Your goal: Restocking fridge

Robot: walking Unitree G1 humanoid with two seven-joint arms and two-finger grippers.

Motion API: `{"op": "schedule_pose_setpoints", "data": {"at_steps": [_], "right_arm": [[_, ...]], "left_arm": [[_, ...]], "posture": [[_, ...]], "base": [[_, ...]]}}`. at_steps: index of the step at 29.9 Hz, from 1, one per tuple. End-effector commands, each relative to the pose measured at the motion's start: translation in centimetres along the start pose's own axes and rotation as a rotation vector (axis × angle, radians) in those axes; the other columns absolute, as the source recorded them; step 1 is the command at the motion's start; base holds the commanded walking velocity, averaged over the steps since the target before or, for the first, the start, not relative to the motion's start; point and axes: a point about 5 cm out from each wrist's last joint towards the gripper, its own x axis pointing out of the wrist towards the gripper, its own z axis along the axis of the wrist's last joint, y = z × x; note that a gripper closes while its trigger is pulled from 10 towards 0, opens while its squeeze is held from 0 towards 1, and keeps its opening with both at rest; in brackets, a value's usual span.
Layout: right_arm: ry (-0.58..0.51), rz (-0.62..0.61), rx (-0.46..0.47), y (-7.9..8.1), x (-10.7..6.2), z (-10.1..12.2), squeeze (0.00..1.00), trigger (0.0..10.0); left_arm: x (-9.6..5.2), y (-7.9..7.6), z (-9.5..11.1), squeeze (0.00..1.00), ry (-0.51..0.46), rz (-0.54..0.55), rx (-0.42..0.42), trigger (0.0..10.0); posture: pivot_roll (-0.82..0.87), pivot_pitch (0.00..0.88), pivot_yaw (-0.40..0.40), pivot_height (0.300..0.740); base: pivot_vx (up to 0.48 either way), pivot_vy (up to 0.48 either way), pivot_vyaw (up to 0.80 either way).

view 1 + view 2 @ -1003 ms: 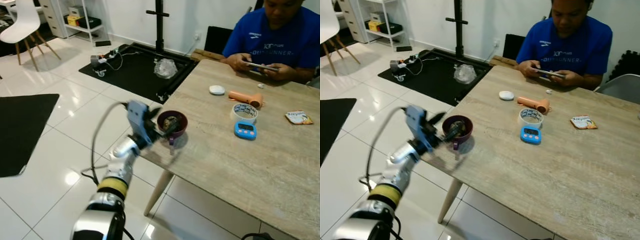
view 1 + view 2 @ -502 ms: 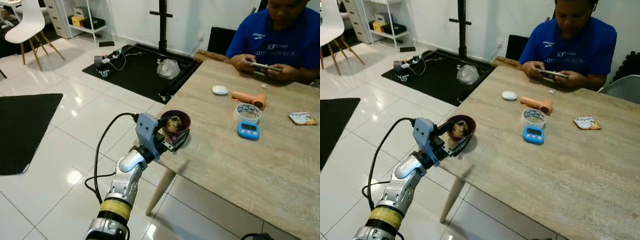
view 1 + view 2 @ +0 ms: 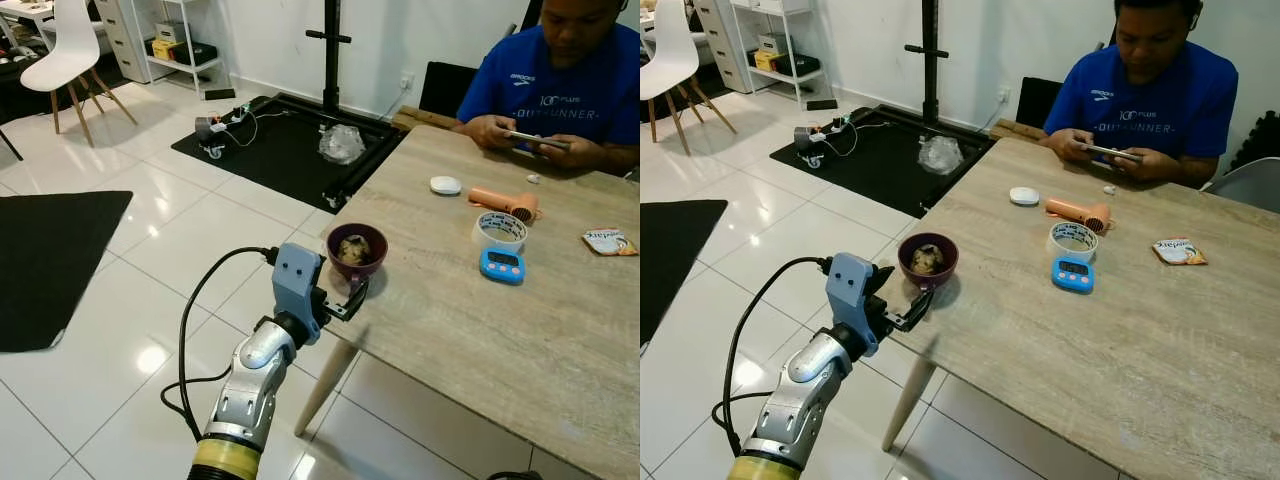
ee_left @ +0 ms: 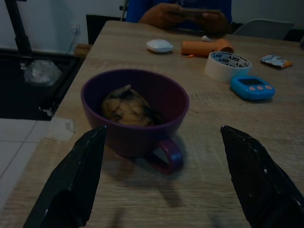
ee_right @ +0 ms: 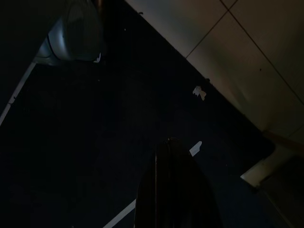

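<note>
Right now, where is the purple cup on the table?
The purple cup stands near the wooden table's left front corner, just ahead of the open left gripper, with the blue timer further right.

Setting was a home living/dining room. White glossy floor tiles (image 3: 150, 250), a wooden dining table (image 3: 1120, 330), a white moulded chair (image 3: 65, 60) and white shelving (image 3: 185, 40) by the wall. A person (image 3: 1150, 95) sat at the table with a phone. Household clutter lay on the tabletop: tape roll (image 3: 1073, 241), blue timer (image 3: 1073, 274).
</note>
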Motion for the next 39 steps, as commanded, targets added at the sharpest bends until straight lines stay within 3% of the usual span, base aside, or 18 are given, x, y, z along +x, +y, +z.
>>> {"op": "schedule_pose_setpoints", "data": {"at_steps": [1, 11, 18, 19, 20, 21, 22, 23, 39], "right_arm": [[0.001, -0.003, -0.003, -0.1, 0.0, -0.1, 0.00, 10.0], [0.000, -0.002, 0.004, 0.0, 0.0, 0.0, 0.00, 10.0], [0.000, 0.001, 0.007, 0.0, 0.0, -0.1, 0.00, 10.0], [-0.001, 0.001, 0.007, -0.1, 0.0, -0.1, 0.00, 10.0], [-0.001, 0.001, 0.007, -0.1, 0.0, -0.1, 0.00, 10.0], [-0.001, 0.001, 0.008, -0.1, 0.0, -0.1, 0.00, 10.0], [-0.001, 0.001, 0.008, -0.1, 0.0, -0.1, 0.00, 10.0], [-0.001, 0.000, 0.009, -0.1, 0.0, -0.1, 0.00, 10.0], [-0.003, -0.002, 0.012, -0.1, 0.0, -0.1, 0.00, 10.0]], "left_arm": [[0.3, -1.0, -0.6, 0.00, 0.038, -0.017, -0.050, 10.0], [0.7, 0.1, -1.7, 0.00, 0.121, 0.048, -0.070, 10.0], [1.4, 0.5, -1.5, 0.00, 0.136, 0.095, -0.016, 10.0], [1.5, 0.6, -1.4, 0.00, 0.133, 0.099, -0.009, 8.6], [1.5, 0.6, -1.4, 0.00, 0.133, 0.099, -0.009, 8.6], [1.6, 0.7, -1.3, 0.00, 0.127, 0.102, -0.006, 5.1], [1.6, 0.7, -1.3, 0.00, 0.127, 0.102, -0.006, 5.1], [1.7, 0.9, -1.2, 0.00, 0.124, 0.106, -0.005, 0.0], [2.0, 1.1, -1.2, 0.00, 0.126, 0.116, 0.002, 0.0]], "posture": [[0.00, 0.000, -0.004, 0.740], [-0.01, 0.000, -0.006, 0.740], [-0.01, 0.000, -0.005, 0.740], [-0.01, 0.000, -0.005, 0.740], [-0.01, 0.000, -0.005, 0.740], [-0.01, 0.000, -0.005, 0.740], [-0.01, 0.000, -0.005, 0.740], [-0.01, 0.000, -0.005, 0.740], [-0.01, 0.000, -0.006, 0.740]], "base": [[0.000, 0.000, 0.00], [0.000, 0.000, 0.00], [0.000, 0.000, 0.00], [0.000, 0.000, 0.00], [0.000, 0.000, 0.00], [0.000, 0.000, 0.00], [0.000, 0.000, 0.00], [0.000, 0.000, 0.00], [0.000, 0.000, 0.00]]}}
